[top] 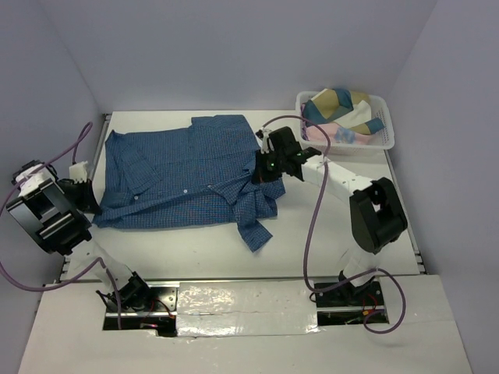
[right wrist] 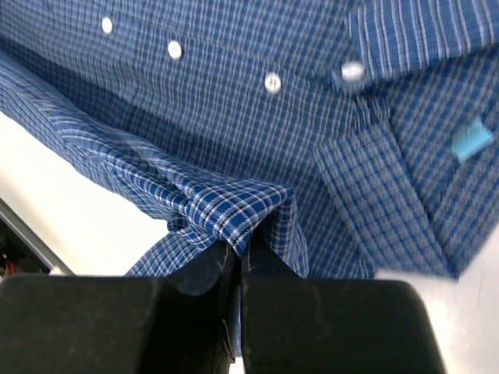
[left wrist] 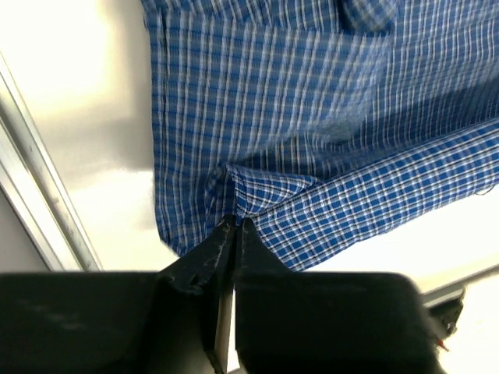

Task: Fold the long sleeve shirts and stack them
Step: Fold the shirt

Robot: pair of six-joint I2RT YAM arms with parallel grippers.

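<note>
Blue shirt point(top: 179, 171) | right end effector point(right wrist: 240, 248) clenches fold | left end effector point(left wrist: 235, 224) seemingly pinches hem; grip obscured

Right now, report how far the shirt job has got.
Done: little; the blue shirt lies spread on the table. In hand: left claw and right claw each pinch its cloth. Left: folding, stacking, and the garments in the basket.

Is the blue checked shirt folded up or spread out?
Spread out: the shirt lies flat on the table, button front up, one sleeve trailing loose.
</note>
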